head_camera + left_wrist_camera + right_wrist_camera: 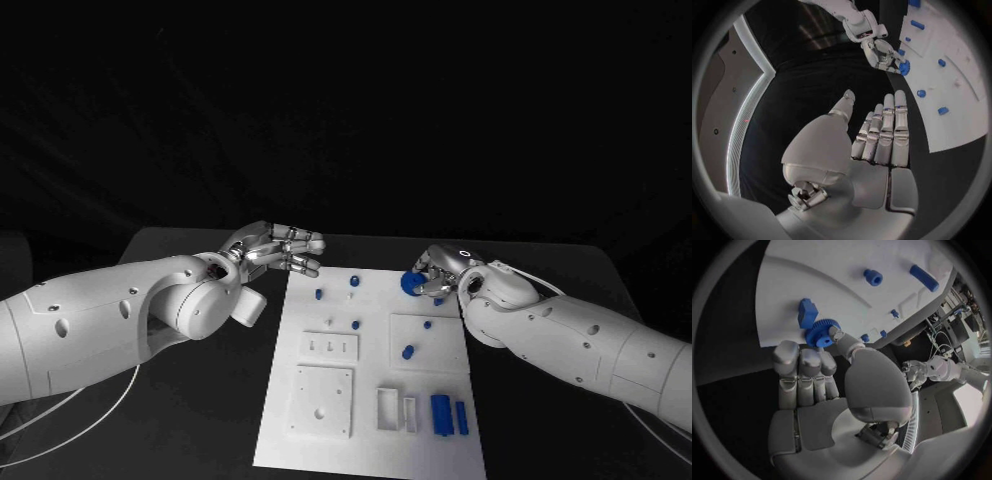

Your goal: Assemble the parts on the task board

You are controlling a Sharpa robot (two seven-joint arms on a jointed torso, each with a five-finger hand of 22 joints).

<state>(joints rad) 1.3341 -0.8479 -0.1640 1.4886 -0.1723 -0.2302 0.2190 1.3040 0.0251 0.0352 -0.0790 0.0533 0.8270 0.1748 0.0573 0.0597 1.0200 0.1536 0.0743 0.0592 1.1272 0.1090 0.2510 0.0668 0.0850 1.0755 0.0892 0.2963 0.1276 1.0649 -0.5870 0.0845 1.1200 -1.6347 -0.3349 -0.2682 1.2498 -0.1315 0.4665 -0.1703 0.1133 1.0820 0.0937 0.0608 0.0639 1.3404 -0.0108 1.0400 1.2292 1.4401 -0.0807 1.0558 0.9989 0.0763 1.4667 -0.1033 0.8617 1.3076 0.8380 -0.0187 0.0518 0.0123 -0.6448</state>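
Black table carries the white task board; at its far right corner the right hand pinches a blue gear. Left hand hovers released off the far left corner. Several blue parts lie loose, so assembly looks early

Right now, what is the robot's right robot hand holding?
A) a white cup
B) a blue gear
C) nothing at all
B: the right robot hand pinches a round, toothed blue gear at the far edge of the white task board.
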